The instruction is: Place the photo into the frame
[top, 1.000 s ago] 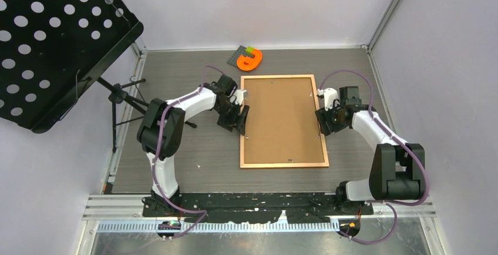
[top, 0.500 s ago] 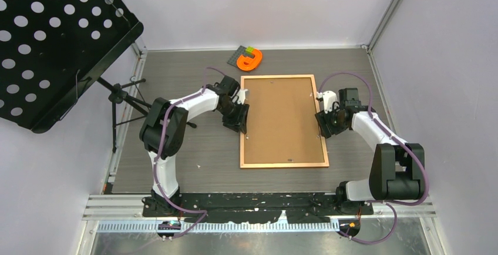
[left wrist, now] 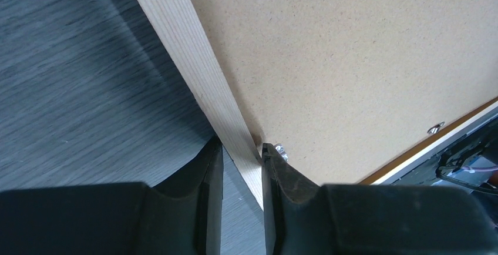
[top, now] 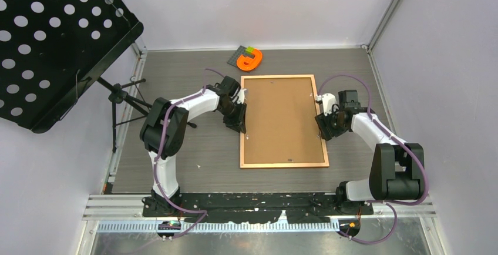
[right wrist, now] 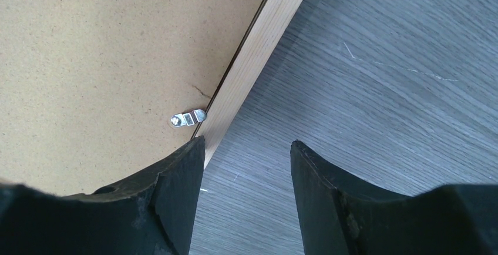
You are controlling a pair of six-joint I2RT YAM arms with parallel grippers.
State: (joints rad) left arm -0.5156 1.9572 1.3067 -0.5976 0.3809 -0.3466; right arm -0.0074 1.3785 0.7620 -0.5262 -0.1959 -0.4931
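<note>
Frame is gripped by the left claw; the open right claw should be closed squarely on its rail.

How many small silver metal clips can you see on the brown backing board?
4 small silver metal clips show clearly: one at the left gripper, one near the brown backing board's far edge, one near its bottom edge, one by the right gripper. Others may be hidden.

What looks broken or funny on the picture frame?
Only a small thing: the backing board has a thin dark mark, like a crack or scratch, beside the metal clip near the edge of the frame. Otherwise nothing stands out.
</note>
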